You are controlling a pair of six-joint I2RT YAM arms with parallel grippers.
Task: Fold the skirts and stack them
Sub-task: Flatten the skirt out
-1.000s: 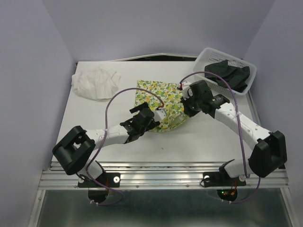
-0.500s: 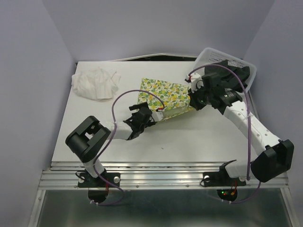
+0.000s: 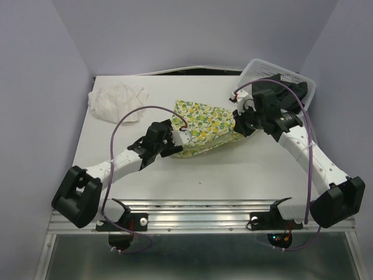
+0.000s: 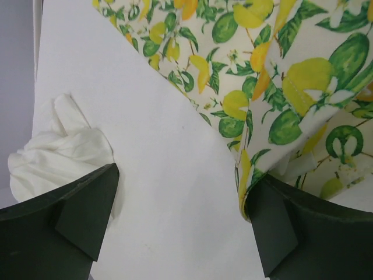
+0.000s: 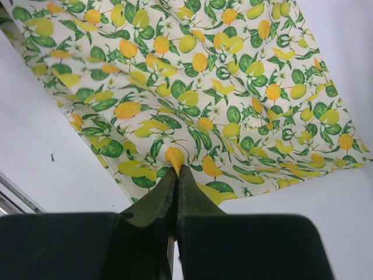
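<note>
**Change since the earlier frames.** A second ago the lemon-print skirt (image 3: 207, 125) lay in a rounded bunch between my two grippers. It now forms a flatter, oblong shape that runs from the table's (image 3: 233, 172) middle toward the right. My left gripper (image 3: 175, 139) has drawn back to the left and sits at the skirt's near-left corner. My left arm has swung lower and further left. My right gripper (image 3: 240, 123) has moved right, toward the basket (image 3: 274, 67), taking the skirt's right edge with it.

**Gripper state.**
- Left gripper (image 4: 180, 233): jaws spread wide, nothing between them. One finger (image 4: 291, 227) touches the skirt's hem (image 4: 245, 198).
- Right gripper (image 5: 176, 172): jaws pressed together, with a small pucker of the lemon-print skirt (image 5: 192, 87) pinched at the tips.

**Condition of the skirts.**
- Lemon-print skirt: held up off the table at its right side by my right gripper, fairly smooth on top. On the left wrist view a second layer shows beneath the lifted edge.
- White skirt (image 3: 116, 102): crumpled in a heap at the far-left corner, well apart from the others.
- Black skirt (image 3: 299, 87): in the basket, largely hidden by my right arm.
</note>
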